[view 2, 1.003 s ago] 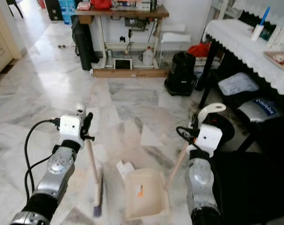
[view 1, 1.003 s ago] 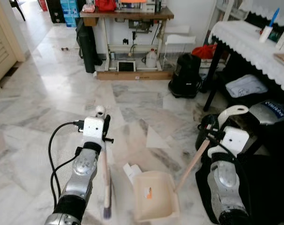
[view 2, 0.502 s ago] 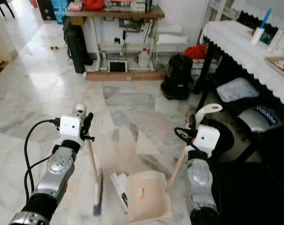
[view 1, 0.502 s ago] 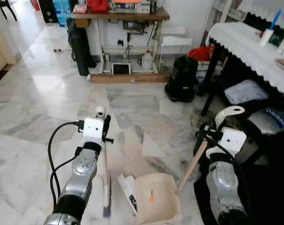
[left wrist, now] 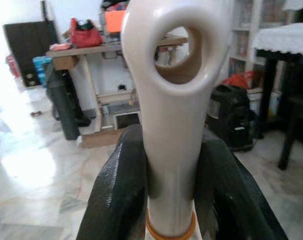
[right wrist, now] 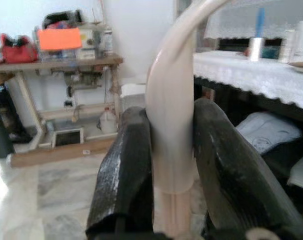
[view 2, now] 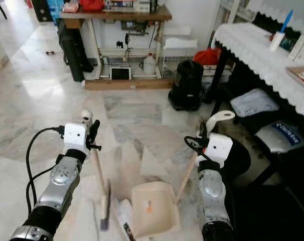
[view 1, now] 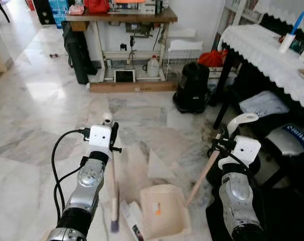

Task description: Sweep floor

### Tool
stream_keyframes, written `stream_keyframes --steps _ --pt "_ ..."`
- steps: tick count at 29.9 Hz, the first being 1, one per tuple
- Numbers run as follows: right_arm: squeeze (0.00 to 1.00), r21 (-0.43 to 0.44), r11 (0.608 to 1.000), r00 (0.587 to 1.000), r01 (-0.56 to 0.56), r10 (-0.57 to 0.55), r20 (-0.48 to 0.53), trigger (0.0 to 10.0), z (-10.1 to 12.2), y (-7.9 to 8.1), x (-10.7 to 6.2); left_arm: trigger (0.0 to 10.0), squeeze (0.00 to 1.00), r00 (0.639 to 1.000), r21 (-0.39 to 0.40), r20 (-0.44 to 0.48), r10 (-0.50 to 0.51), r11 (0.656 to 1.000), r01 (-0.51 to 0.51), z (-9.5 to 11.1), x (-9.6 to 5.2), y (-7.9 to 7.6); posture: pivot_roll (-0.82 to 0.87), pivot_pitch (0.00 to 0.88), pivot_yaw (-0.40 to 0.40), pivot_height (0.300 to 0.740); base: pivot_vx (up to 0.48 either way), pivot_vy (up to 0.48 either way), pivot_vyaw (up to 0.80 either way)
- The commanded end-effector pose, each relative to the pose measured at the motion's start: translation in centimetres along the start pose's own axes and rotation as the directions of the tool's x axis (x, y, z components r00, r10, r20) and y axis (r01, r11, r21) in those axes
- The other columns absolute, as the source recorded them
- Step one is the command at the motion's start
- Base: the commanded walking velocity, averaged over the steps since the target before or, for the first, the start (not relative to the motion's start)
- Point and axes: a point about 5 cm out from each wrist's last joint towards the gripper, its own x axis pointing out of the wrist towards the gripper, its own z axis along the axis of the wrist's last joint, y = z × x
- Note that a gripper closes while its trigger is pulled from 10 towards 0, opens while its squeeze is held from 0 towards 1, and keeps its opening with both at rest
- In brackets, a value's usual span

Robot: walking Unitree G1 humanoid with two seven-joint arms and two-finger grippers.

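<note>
My left hand (left wrist: 169, 200) is clamped on the broom (view 1: 113, 201), brush end on the floor left of the dustpan (view 1: 163, 211); my right hand (right wrist: 172, 190) grips the dustpan's long handle. Both feel light and stiff, I judge, with smooth plastic tops that could twist, so holding high gives reach. The wrist views show my fingers (left wrist: 119, 195) pinching; the head views show paper scraps (view 1: 129, 221) near the pan.
</note>
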Motion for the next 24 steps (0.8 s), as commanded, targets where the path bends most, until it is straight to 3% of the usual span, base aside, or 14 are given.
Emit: stream_keyframes --steps 1,24 --pt "0.0 0.0 1.0 0.999 0.021 -0.021 0.038 10.0 0.68 -0.68 0.24 10.0 0.0 0.999 0.027 0.043 0.0 1.0 -0.001 0.88 0.43 0.18 0.1 0.0 -0.03 0.74 0.307 0.0 0.0" --pt "0.0 -0.004 0.999 0.999 0.041 -0.041 0.008 10.0 0.15 -1.22 -0.05 10.0 0.0 0.999 -0.003 0.047 0.007 1.0 -0.007 0.89 0.39 0.21 0.1 0.0 -0.03 0.74 0.0 0.013 0.0"
